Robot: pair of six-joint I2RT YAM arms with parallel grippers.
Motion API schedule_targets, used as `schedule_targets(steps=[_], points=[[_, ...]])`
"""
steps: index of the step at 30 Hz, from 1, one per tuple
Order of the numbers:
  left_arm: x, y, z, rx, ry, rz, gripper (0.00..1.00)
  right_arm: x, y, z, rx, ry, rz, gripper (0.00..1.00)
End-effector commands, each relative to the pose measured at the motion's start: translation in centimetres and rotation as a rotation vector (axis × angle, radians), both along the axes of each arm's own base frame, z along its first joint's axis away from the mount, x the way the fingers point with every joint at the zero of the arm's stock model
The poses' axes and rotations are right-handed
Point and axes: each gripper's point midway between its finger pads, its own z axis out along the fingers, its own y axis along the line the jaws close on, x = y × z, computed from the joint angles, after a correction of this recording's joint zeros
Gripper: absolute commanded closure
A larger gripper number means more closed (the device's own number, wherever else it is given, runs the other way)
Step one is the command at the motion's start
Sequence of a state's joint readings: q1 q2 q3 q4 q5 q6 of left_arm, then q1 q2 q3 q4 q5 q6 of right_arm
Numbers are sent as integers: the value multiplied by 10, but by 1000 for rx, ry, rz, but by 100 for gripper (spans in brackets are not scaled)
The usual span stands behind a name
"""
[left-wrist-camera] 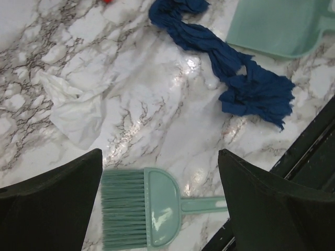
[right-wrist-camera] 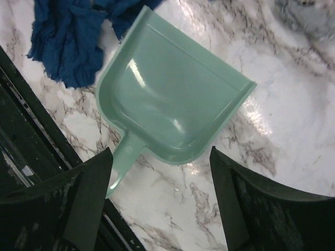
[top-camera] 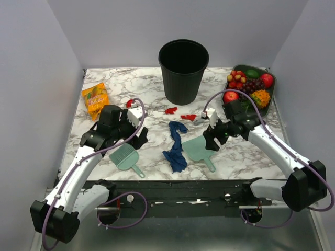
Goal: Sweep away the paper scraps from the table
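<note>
Three tiny red paper scraps lie on the white marble table (top-camera: pixel 246 154): one (top-camera: pixel 130 103) by my left arm, two (top-camera: pixel 171 110) (top-camera: pixel 188 117) in front of the bin. One scrap (left-wrist-camera: pixel 107 1) peeks in at the top edge of the left wrist view. My left gripper (top-camera: pixel 137 138) (left-wrist-camera: pixel 159 196) is open and empty, hovering over a teal brush (top-camera: pixel 127 158) (left-wrist-camera: pixel 141 214). My right gripper (top-camera: pixel 212 140) (right-wrist-camera: pixel 159 204) is open and empty, just above the near edge of the teal dustpan (top-camera: pixel 200 150) (right-wrist-camera: pixel 172 99).
A dark blue cloth (top-camera: pixel 177 146) (left-wrist-camera: pixel 225 57) (right-wrist-camera: pixel 68 36) lies between brush and dustpan. A black bin (top-camera: pixel 183 70) stands at the back centre, a fruit tray (top-camera: pixel 272 97) at the back right, an orange snack packet (top-camera: pixel 95 99) at the back left. A white tissue (left-wrist-camera: pixel 76 112) lies near the brush.
</note>
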State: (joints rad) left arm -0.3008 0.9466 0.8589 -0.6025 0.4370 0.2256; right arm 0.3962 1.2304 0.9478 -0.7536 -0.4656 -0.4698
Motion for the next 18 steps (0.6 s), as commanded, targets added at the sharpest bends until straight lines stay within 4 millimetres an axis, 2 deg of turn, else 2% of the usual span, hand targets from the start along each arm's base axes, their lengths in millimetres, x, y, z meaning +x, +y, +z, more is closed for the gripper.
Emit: schedule_targets(steps=[1, 3, 5, 6, 7, 8, 11, 15, 18], points=[[-33, 2, -25, 154, 10, -158, 2, 14, -10, -24, -73, 47, -136, 20], [-47, -1, -35, 216, 13, -255, 2, 17, -8, -33, -87, 87, -153, 27], [-60, 2, -48, 294, 16, -363, 2, 24, -4, -31, -79, 90, -149, 29], [-66, 3, -52, 320, 22, -409, 4, 26, -2, -29, -78, 87, -131, 34], [-68, 7, -57, 377, 0, -500, 6, 22, 1, -30, -75, 114, -104, 37], [-82, 14, -62, 411, 49, -553, 9, 23, 4, -25, -70, 108, -89, 38], [-99, 23, -73, 472, 69, -708, 11, 13, 6, -25, -80, 112, -21, 38], [-96, 25, -81, 510, 15, -780, 14, 3, 4, -26, -96, 88, 14, 35], [-77, 31, -91, 570, 54, -683, 15, 5, 5, -13, -71, 42, 11, 32]])
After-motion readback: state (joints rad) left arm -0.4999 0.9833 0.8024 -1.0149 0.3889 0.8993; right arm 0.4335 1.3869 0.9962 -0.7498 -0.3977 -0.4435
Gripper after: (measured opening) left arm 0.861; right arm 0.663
